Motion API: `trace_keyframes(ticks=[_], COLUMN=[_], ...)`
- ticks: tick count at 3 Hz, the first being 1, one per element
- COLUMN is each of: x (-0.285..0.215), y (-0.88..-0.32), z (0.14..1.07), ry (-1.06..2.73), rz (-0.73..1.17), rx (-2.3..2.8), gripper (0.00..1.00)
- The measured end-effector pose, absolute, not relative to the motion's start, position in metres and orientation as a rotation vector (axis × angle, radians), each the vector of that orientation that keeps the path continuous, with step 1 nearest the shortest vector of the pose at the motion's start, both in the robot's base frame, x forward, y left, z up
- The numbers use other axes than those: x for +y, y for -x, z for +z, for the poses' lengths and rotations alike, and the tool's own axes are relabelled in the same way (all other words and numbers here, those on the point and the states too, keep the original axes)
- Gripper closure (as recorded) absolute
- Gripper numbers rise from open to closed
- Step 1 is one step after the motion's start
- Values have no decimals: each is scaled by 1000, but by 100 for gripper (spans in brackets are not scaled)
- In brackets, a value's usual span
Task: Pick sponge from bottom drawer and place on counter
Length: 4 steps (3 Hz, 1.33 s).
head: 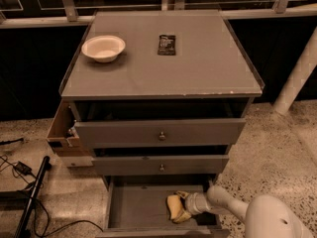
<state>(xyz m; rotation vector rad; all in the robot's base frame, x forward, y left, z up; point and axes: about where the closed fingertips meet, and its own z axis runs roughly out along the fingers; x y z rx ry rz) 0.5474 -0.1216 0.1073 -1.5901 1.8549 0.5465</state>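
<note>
The sponge (173, 208), a small pale yellow block, lies on the floor of the open bottom drawer (133, 207), right of its middle. My gripper (181, 207) reaches into the drawer from the right and is at the sponge's right side, touching it. My white arm (225, 206) comes in from the lower right corner. The counter (163, 66) is the flat grey top of the cabinet above.
A white bowl (103, 47) and a black packet (167, 44) sit on the back of the counter. Two knobbed drawers (161, 133) stand partly pulled out above the bottom drawer. A cardboard box (62, 130) hangs at the cabinet's left side. Cables (22, 170) lie on the floor at left.
</note>
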Motion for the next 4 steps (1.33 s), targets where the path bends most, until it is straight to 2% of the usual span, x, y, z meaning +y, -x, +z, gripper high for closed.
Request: trace_keyframes(ticks=[1,2,3,4], x=[-122,-121,-121,-130], y=[-547,-545,-538,-531], z=[107,111,132,161], ry=[1590,1589,1579,1558], rz=[547,554,581,594], rx=[1855,1853,1846,1859], gripper=[50,81,100,100])
